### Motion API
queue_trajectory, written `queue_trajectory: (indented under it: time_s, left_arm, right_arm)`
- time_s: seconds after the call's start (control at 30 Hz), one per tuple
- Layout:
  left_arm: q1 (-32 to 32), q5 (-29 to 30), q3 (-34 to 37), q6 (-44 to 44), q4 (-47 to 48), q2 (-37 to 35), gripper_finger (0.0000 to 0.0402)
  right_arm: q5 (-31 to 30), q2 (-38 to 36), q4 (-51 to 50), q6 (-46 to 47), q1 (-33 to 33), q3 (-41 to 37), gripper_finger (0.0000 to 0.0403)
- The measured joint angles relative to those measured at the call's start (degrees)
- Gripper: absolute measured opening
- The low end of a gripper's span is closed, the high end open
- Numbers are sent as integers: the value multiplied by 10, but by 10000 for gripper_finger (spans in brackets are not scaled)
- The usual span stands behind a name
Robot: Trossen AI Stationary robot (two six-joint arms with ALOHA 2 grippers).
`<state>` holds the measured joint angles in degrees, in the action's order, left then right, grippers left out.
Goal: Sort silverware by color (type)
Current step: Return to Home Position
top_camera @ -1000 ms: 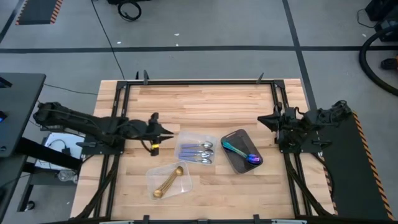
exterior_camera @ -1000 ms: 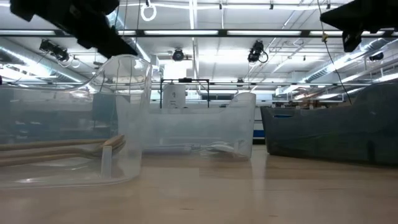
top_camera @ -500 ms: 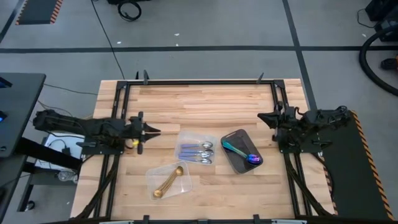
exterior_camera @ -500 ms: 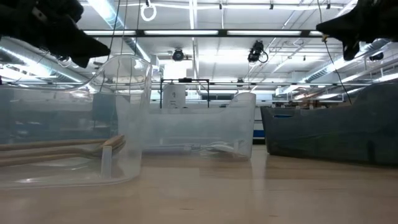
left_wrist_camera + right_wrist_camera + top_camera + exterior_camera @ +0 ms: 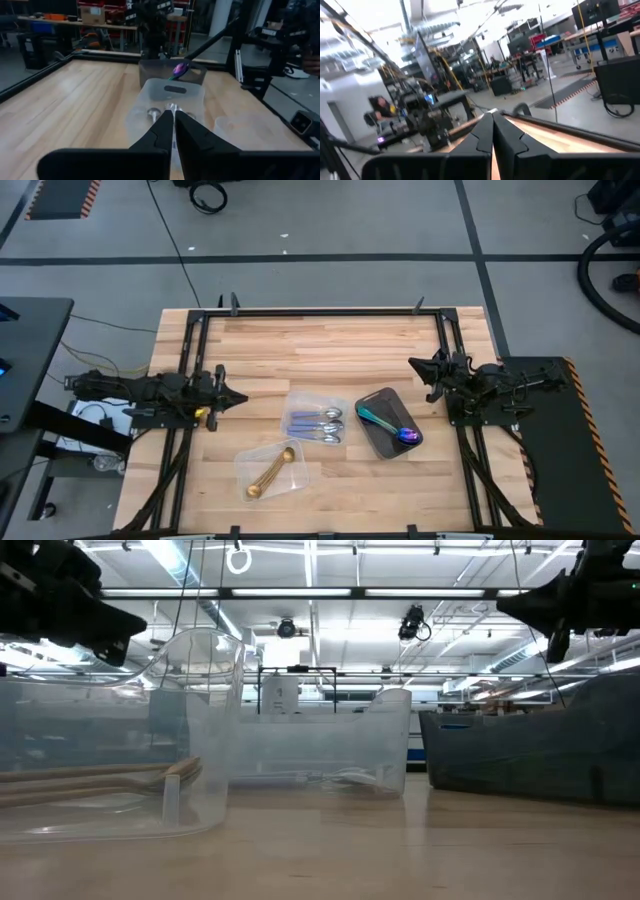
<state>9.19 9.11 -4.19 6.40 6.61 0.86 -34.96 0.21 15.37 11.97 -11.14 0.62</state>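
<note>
Silver spoons [image 5: 318,423] lie in a clear plastic container in the table's middle and also show as silver spoons [image 5: 165,108] in the left wrist view. Gold utensils [image 5: 269,471] rest in a second clear container nearer the front; in the low view the gold utensils [image 5: 100,780] lie flat on its floor. Iridescent spoons [image 5: 388,423] sit in the dark tray, one iridescent spoon bowl [image 5: 180,69] sticking up over its rim. My left gripper [image 5: 236,397] hovers shut at the table's left side, away from the containers. My right gripper [image 5: 415,365] hovers shut at the right side, beyond the tray.
The black frame rail [image 5: 320,311] runs round the wooden table top. Bare wood [image 5: 320,350] stretches across the far half. The clear containers [image 5: 200,730] and the dark tray [image 5: 530,750] stand close together in the middle. A person [image 5: 380,104] sits in the room behind.
My left arm has drawn back toward the table's left edge, away from the silver spoons' container, its fingers now shut. In the low view my right gripper has sunk a little. The silverware has not moved.
</note>
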Motion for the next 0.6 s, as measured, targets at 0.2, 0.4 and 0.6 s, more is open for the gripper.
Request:
queue_trajectory:
  time_s: [0.2,0.4,0.6]
  left_arm:
    - [0,-23,-5,-28,28,-7,23]
    - [0,-19,-6,33,13,-6,23]
    - [0,-19,-6,97,14,-5,23]
  right_arm:
    - [0,0,22,-1,0,1,14]
    - [2,0,23,-1,0,1,14]
    - [3,0,24,-1,0,1,14]
